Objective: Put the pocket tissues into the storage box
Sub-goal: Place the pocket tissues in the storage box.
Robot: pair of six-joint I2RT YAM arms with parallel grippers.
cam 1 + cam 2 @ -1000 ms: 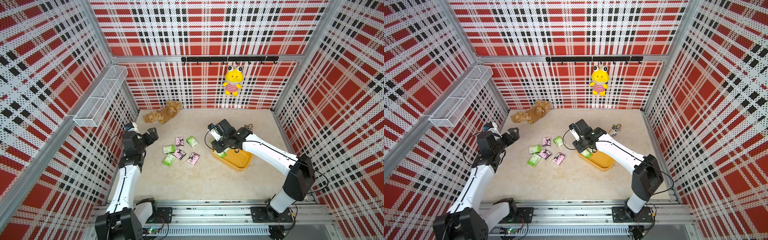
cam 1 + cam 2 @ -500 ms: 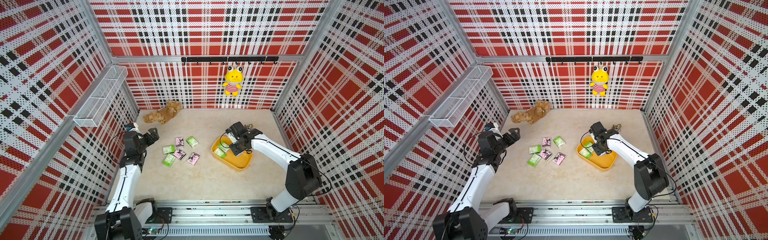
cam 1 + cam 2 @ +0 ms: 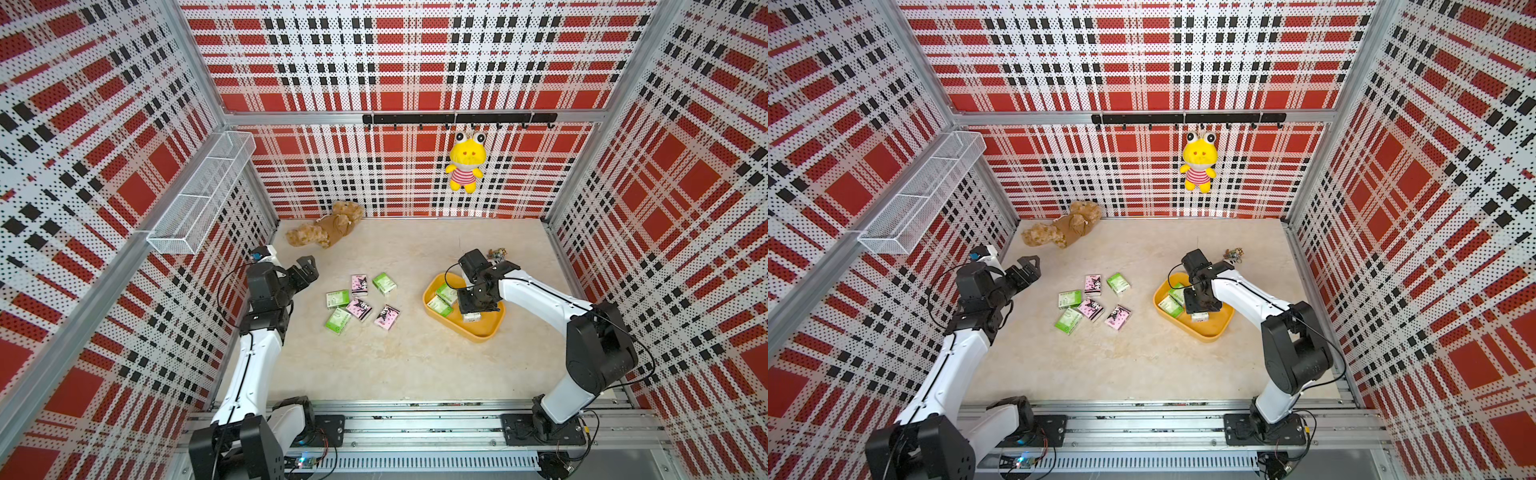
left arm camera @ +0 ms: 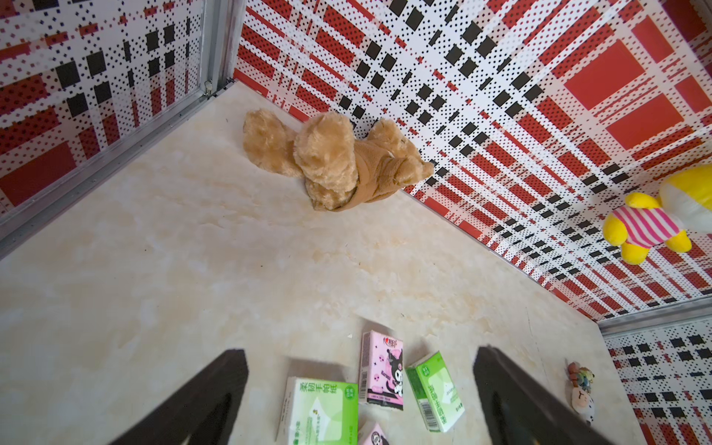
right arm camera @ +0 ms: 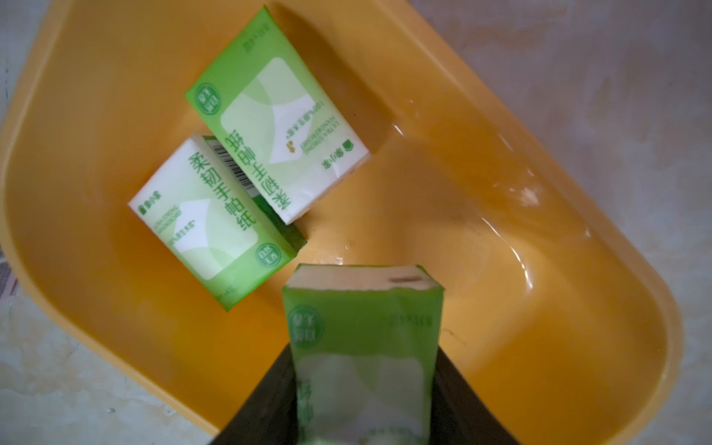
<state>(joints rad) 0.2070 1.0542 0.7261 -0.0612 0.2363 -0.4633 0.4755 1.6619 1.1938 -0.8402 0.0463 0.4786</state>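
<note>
Over the storage box (image 5: 539,308), just right of the counter's (image 3: 395,365) middle, the right gripper (image 5: 364,370) clamps one green tissue packet (image 5: 362,327), with two more green packets (image 5: 269,127) lying inside, one overlapping the other. Six loose packets (image 3: 359,309) lie mid-counter, and the left gripper (image 4: 360,352) hangs open near the left edge

Three walls: perforated panels (image 3: 395,62), red-white-black plaid print, framed by aluminium posts (image 3: 195,62). Floor (image 3: 374,365): beige marble-look slab, faint stains, even light, soft shadows. White wire mesh basket (image 3: 199,195) mounted high on left wall, split into compartments. Black hook rail (image 3: 457,119) across back wall; yellow frog plush (image 3: 465,164) hanging from it. Brown teddy bear (image 3: 328,228) lying at floor's back-left corner. Aluminium track (image 3: 415,428) along front edge.
</note>
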